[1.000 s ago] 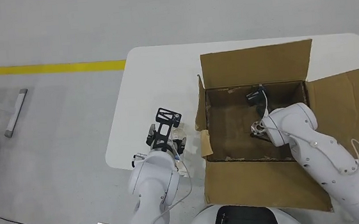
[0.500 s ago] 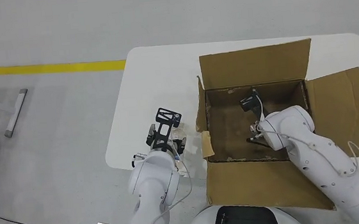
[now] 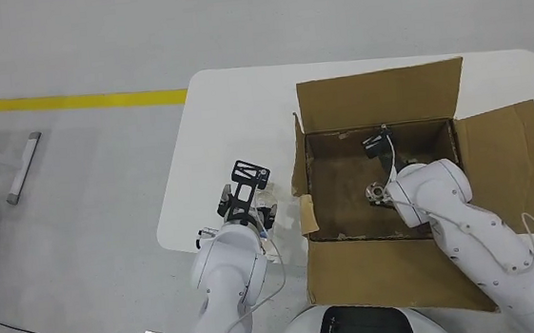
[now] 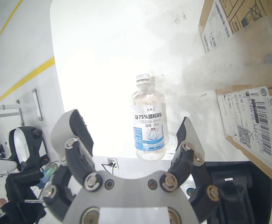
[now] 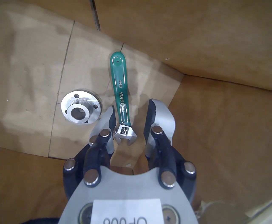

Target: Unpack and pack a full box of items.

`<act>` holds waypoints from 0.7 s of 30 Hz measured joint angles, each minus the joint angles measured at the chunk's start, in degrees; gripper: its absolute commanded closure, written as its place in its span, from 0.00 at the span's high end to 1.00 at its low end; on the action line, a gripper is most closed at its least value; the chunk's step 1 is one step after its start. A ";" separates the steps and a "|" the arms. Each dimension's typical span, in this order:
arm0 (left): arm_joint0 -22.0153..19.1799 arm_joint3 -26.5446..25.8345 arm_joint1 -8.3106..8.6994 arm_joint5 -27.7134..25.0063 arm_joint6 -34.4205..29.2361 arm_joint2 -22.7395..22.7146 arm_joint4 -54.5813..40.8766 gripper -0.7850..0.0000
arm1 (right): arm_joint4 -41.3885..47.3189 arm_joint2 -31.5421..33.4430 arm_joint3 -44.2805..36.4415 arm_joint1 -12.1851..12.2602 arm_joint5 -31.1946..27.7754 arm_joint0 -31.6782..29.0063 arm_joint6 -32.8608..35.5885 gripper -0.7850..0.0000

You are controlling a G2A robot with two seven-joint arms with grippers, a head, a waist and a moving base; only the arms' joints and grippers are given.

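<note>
The open cardboard box [image 3: 380, 94] stands on the right half of the white table [image 3: 234, 122]. My right arm [image 3: 432, 195] is down inside it. On the box floor [image 5: 31, 63] lies a green-handled adjustable wrench [image 5: 120, 93]. My right gripper [image 5: 131, 110] is open, its fingers astride the wrench's metal head. A round metal flange [image 5: 80, 109] [image 3: 376, 193] lies beside it. Outside the box, a clear bottle with a blue and white label [image 4: 148, 125] lies on the table. My left gripper [image 4: 129, 118] [image 3: 245, 192] is open just in front of it, near the table's front left edge.
The box's flaps are folded outward on all sides, and a labelled side wall [image 4: 233, 42] rises close to the bottle. The table's left and back parts are bare. A yellow floor line [image 3: 70, 102] runs behind the table.
My right wrist swung slightly left inside the box and came back; the flange was hidden under the arm for a moment. The left arm has kept still.
</note>
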 measured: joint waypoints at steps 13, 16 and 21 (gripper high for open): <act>0.00 0.00 0.00 0.00 0.00 0.00 0.00 1.00 | 1.08 -0.14 5.25 -1.30 -0.58 1.07 0.00 0.47; 0.00 0.00 0.00 0.00 0.00 0.00 0.00 1.00 | 1.91 0.01 5.43 -1.53 -0.86 1.12 0.00 0.44; 0.00 0.00 0.00 0.00 0.00 0.00 0.00 1.00 | 3.81 0.02 5.12 -1.83 -1.82 0.92 0.00 0.40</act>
